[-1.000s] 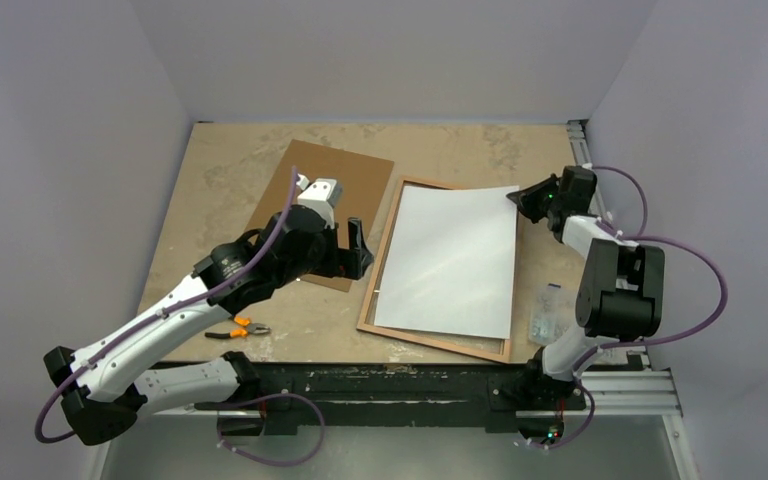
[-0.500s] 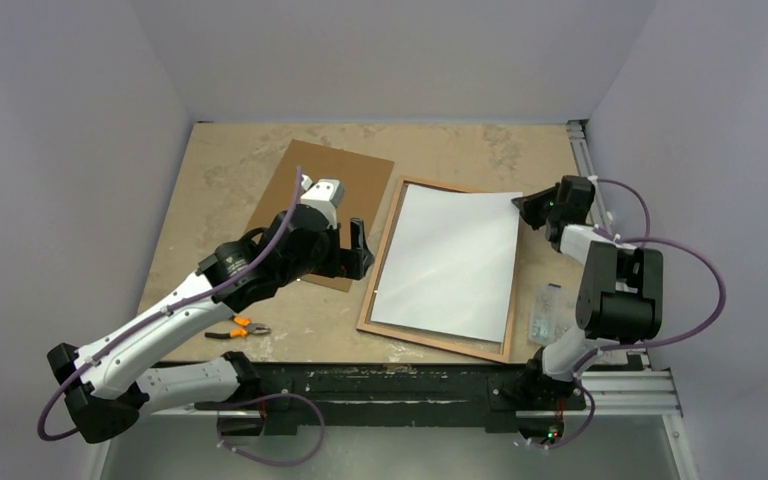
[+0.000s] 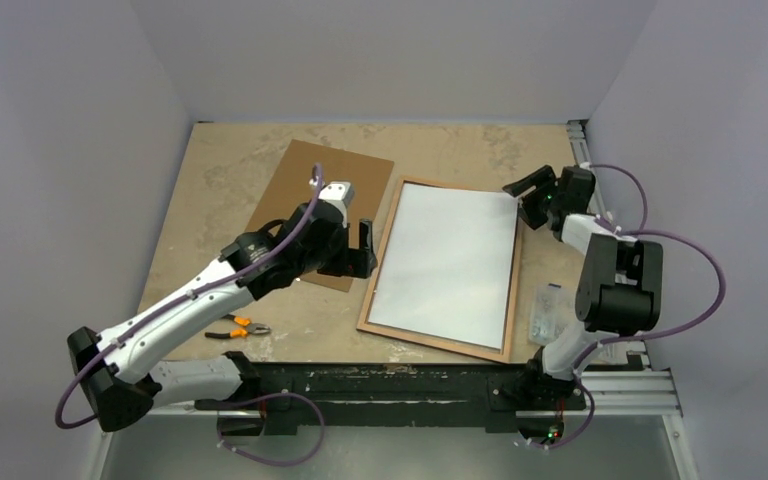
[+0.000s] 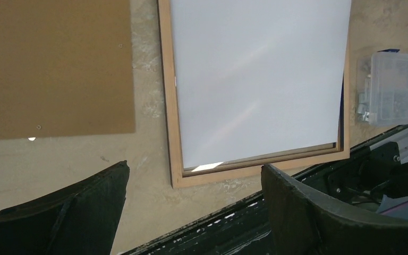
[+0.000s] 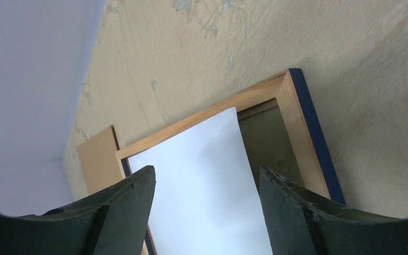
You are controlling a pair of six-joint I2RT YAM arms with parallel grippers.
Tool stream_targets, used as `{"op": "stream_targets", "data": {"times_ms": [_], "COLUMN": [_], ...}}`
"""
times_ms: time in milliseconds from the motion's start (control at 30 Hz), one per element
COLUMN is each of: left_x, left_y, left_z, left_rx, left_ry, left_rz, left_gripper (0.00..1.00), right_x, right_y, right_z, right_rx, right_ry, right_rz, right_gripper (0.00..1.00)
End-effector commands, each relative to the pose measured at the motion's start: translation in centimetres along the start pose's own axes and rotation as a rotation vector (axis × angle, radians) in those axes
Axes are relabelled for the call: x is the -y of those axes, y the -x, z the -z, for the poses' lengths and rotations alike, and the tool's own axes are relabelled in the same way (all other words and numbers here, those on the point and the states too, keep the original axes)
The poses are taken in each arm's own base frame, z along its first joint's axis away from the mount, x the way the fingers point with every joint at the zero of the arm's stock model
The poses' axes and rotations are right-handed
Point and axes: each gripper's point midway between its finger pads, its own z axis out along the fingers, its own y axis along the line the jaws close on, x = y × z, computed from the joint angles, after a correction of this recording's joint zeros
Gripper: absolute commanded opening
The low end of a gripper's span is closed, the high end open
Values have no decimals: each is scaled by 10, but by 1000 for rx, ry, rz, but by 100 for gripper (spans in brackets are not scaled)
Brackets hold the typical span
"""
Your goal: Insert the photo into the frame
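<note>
The frame (image 3: 377, 270) lies flat at mid-table with its wood-brown back up. The photo (image 3: 447, 258) rests in it, plain white side up and slightly askew; its print side is hidden. My right gripper (image 3: 523, 200) hovers open at the frame's far right corner, with nothing between its fingers. In the right wrist view the photo (image 5: 202, 186) and frame rail (image 5: 297, 133) lie below the open right gripper (image 5: 206, 170). My left gripper (image 3: 362, 248) is open just left of the frame. In the left wrist view the left gripper (image 4: 194, 166) hangs above bare table beside the frame (image 4: 172, 133) and photo (image 4: 257, 74).
A brown backing board (image 3: 325, 195) lies left of the frame, partly under my left arm. Orange-handled pliers (image 3: 238, 328) sit near the front left edge. A clear plastic box (image 3: 547, 312) stands at the front right by the right arm's base. Walls close in on three sides.
My right gripper has opened and let go of the photo's far right corner; the photo has not yet settled flat into the frame. The left arm shifted slightly right.
</note>
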Motion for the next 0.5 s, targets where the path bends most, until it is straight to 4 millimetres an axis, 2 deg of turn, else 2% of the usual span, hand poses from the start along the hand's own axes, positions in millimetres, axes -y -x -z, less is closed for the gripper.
{"op": "stream_targets", "data": {"times_ms": [0, 133, 267, 367, 467], "left_x": [6, -3, -17, -22, -19], "left_y": [-12, -39, -61, -75, -91], "left_z": [-22, -58, -91, -110, -128], "left_rx": [-104, -199, -238, -268, -301], "left_ry": [-22, -29, -81, -108, -150], "left_rz": [37, 121, 216, 245, 266], "left_gripper": [92, 93, 93, 92, 92], "right_x": [-8, 9, 40, 61, 75], "right_y": [12, -2, -16, -23, -30], "right_z": [28, 51, 72, 79, 75], "right_rx": [27, 1, -26, -54, -97], "right_ry": [-51, -125, -247, -325, -369], "right_rz": [76, 106, 163, 207, 229], "right_gripper": [70, 71, 71, 71, 71]}}
